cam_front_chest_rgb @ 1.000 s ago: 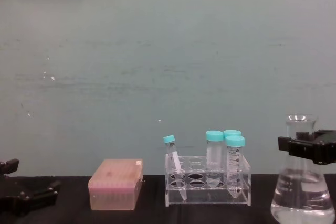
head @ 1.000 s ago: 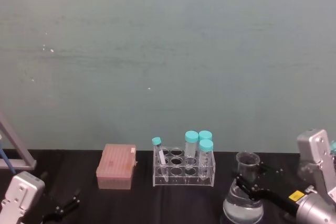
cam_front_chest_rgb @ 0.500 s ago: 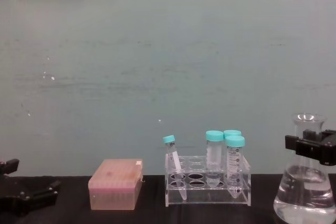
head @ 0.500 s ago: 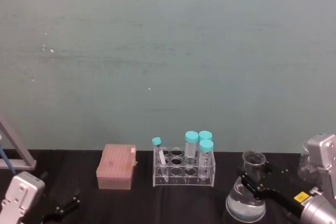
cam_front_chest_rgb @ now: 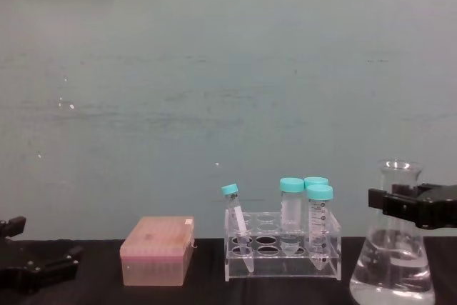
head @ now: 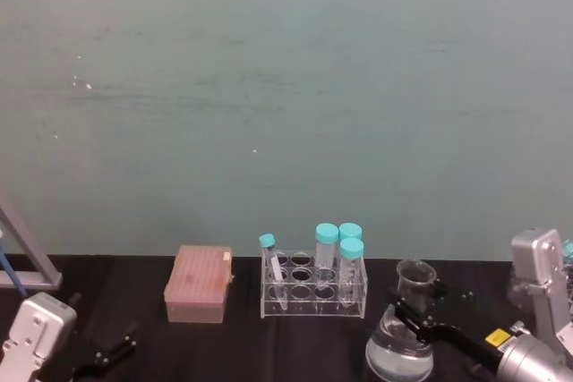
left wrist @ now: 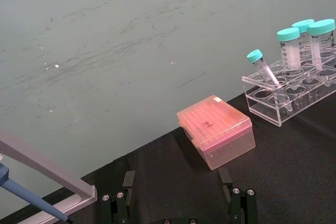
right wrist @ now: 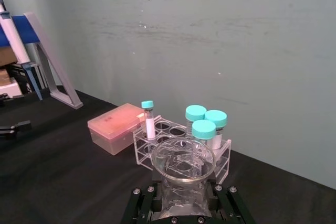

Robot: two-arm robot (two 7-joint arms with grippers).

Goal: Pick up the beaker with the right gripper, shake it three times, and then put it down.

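- Swinging left: the beaker [cam_front_chest_rgb: 393,266] sits nearer the tube rack [cam_front_chest_rgb: 283,255] than it did half a second ago, when it was further toward the right edge.
- That side-to-side travel reads as mid-shake, with the put-down still to come. Which of the three shakes this is can't be told.
- The right gripper [cam_front_chest_rgb: 398,206] stays clamped on the beaker's neck just under the flared rim, a black angular jaw on each side of the glass.
- The beaker is at the front right of the black table [head: 224,346], just beside the rack and not touching it. Its base runs off the bottom of the chest view, so lifted or resting can't be told.
- The left gripper [left wrist: 176,192] is parked low at the left, fingers spread, holding nothing.
- The beaker is clear conical glass with a wide base and narrow neck, and has clear liquid in the lower part.
- The rack is clear acrylic and holds teal-capped tubes.
- The pink box [cam_front_chest_rgb: 157,251] is translucent plastic; the tabletop is matte black.
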